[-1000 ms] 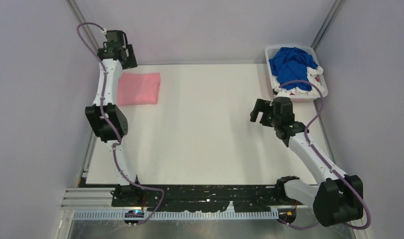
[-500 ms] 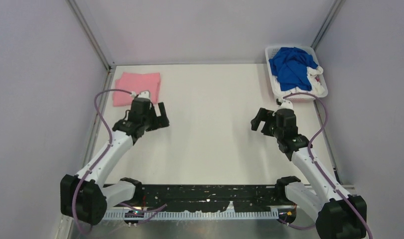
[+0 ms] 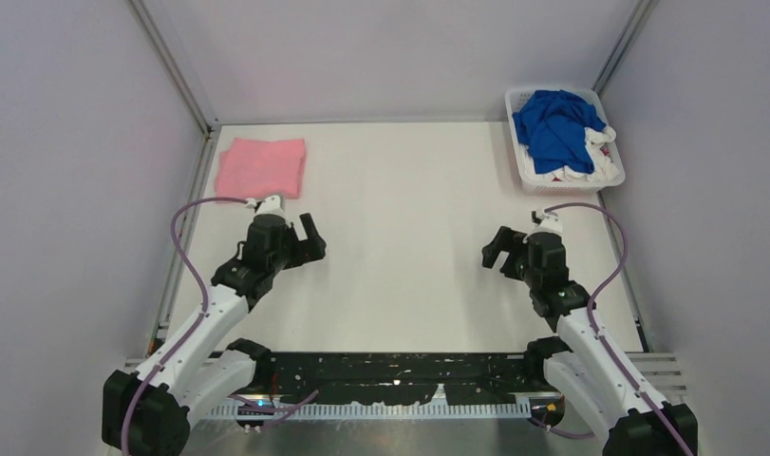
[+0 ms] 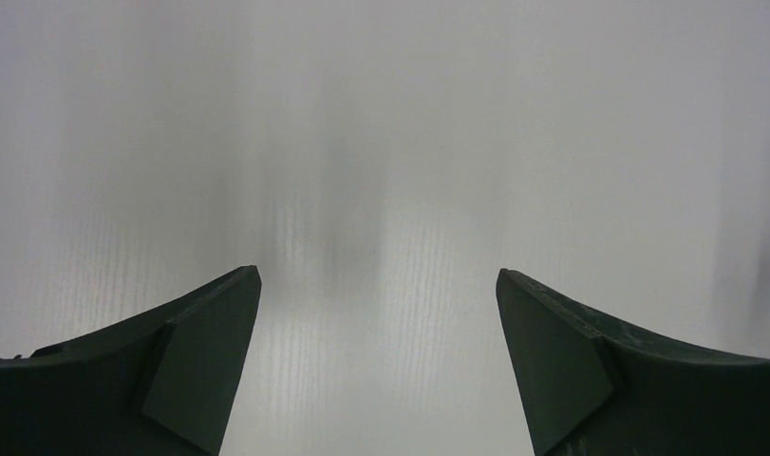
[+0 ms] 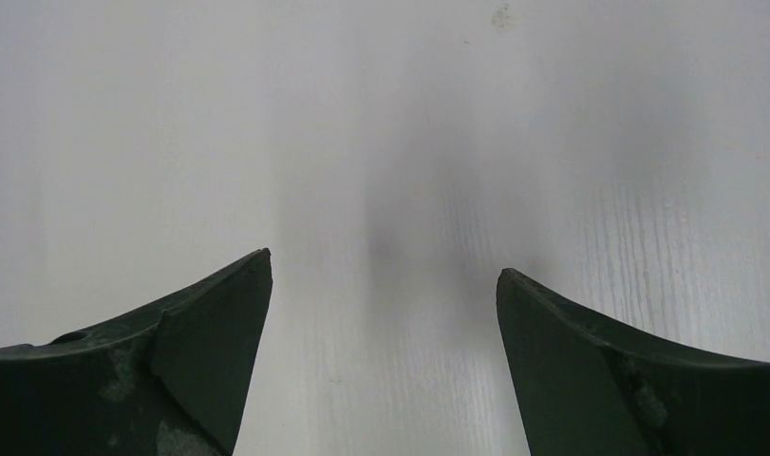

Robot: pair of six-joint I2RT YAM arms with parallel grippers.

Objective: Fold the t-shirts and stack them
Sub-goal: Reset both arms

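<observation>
While the left gripper (image 3: 313,237) and right gripper (image 3: 493,246) gape empty, the pink t-shirt (image 3: 261,168) lies beyond the left.

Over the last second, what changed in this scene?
The left gripper drew back from the far-left corner beside the pink t-shirt toward its base; the right gripper retreated slightly too. Both open, holding nothing. Pink t-shirt, blue t-shirt and basket unmoved.
</observation>
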